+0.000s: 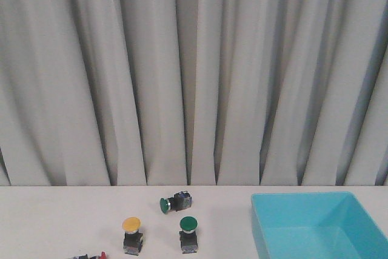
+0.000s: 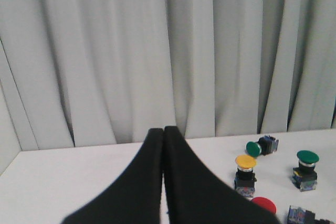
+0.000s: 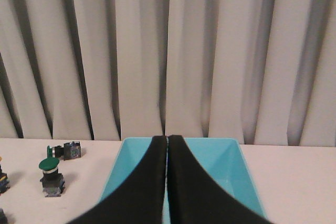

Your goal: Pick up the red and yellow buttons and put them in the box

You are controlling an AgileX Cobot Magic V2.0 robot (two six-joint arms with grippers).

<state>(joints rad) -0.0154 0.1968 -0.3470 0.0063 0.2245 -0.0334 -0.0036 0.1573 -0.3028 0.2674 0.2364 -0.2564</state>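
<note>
Nothing done yet, as far as the views show. Box (image 1: 315, 225) sits lower right of the front view on the bench (image 1: 54, 216) and looks bare inside; its near end is cut off by the frame.

Yellow button (image 1: 131, 235) stands upright, lower centre-left of the front view. Red button (image 2: 263, 205) only partly seen: cap at the bottom edge right of centre in the left wrist view, a red sliver at the bottom edge of the front view. It seems to lie on its side.

Two green buttons stay put: one upright (image 1: 188, 233) beside the yellow, one tipped over (image 1: 174, 202) behind them.

Left tool (image 2: 163, 132): fingers pressed together, holding nothing. Right tool (image 3: 167, 139): same, closed and unloaded, the box beyond it.

Both picks and both placements remain.
</note>
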